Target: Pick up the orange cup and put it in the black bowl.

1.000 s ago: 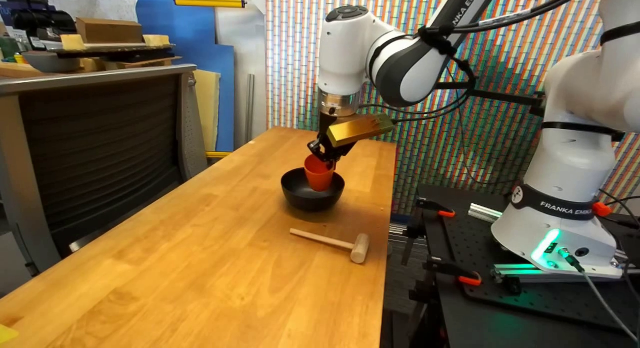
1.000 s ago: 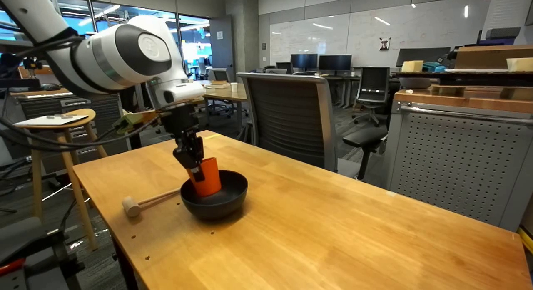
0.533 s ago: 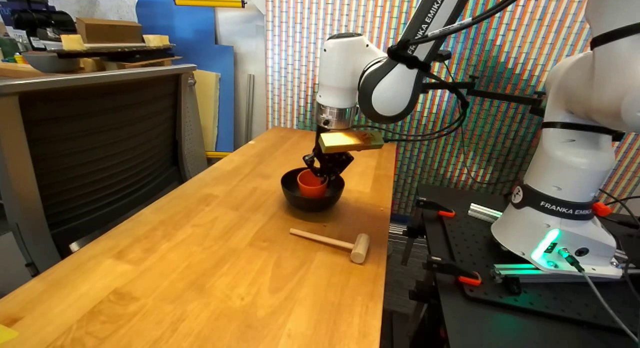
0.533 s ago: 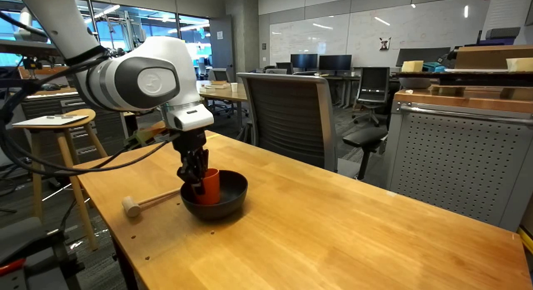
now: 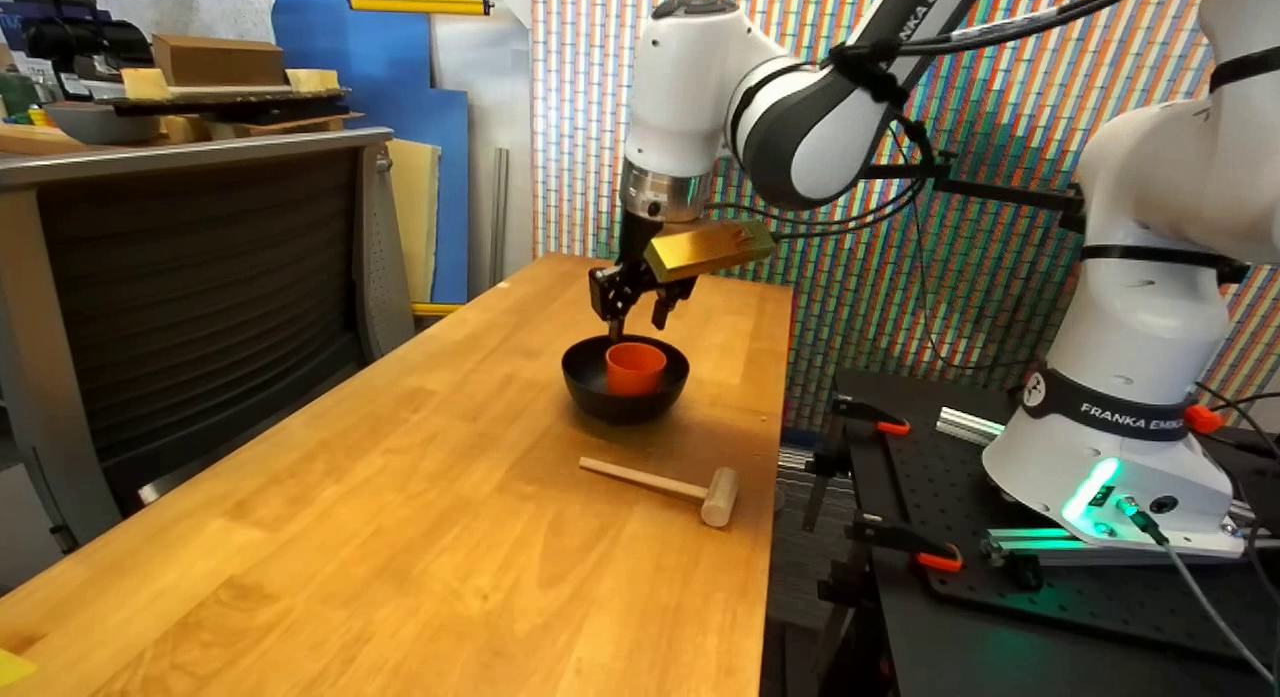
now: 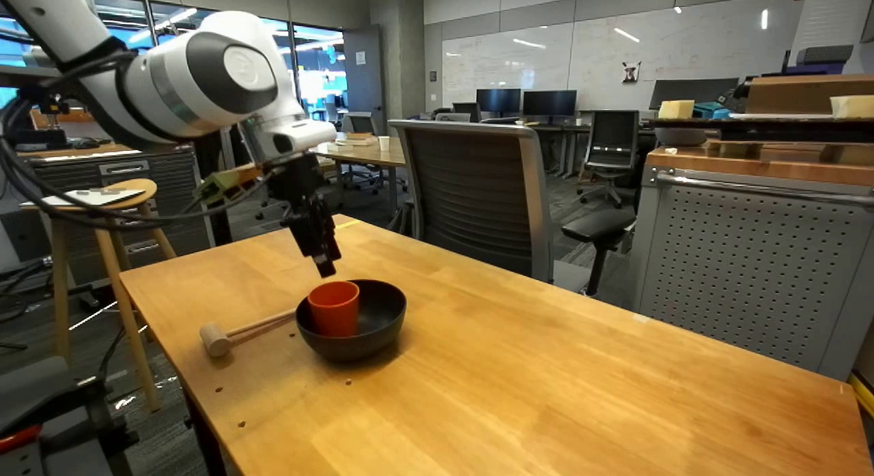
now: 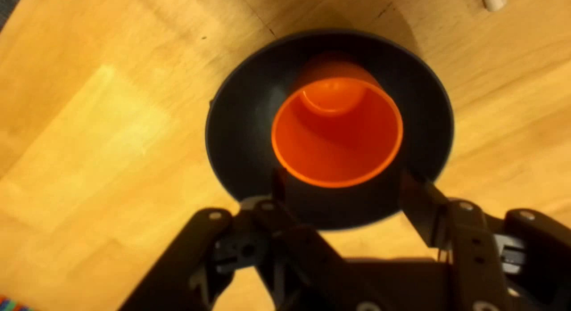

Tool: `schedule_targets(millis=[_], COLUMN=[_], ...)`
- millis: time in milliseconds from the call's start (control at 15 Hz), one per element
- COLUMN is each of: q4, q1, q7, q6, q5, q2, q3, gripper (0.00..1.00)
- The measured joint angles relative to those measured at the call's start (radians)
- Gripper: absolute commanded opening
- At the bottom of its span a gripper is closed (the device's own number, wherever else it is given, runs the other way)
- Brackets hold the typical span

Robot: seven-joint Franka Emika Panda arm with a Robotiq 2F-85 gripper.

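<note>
- The orange cup is seated inside the black bowl, upright as far as can be told, nearer the edge of the counter that faces the robot's base than the edge by the chair; the placing is judged done.
- The tool is poised above the bowl, apart from the cup, with its jaws spread wide and nothing gripped.
- By its look the cup is judged light and fairly stiff; its smooth wall may be slippery, but breakage is hardly to be feared.
- Should a fresh hold be needed, the upper wall is best pinched, since the lower part is ringed by the bowl.
- A wooden mallet is laid near the base-facing edge, apart from the bowl.
- The cup's rim could be knocked by the jaws, so a straight lift is advised.
</note>
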Motion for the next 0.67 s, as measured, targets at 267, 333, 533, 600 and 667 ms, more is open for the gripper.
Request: schedule_targets(millis=[267, 333, 533, 600, 667], q4=[0.007, 0.007, 0.008, 0.010, 0.010], q1=[0.004, 0.024, 0.163, 0.202, 0.201], q7=[-0.091, -0.163, -0.381, -0.447, -0.464], q6=[-0.117, -0.133, -0.240, -0.285, -0.302], q5=[-0.044, 0.010, 0.218, 0.290, 0.317], q2=[-0.198, -0.243, -0.363, -0.403, -0.431], q3=[0.107, 0.119, 0.103, 0.102, 0.125], gripper=[1.00, 1.00, 1.00, 1.00, 1.00])
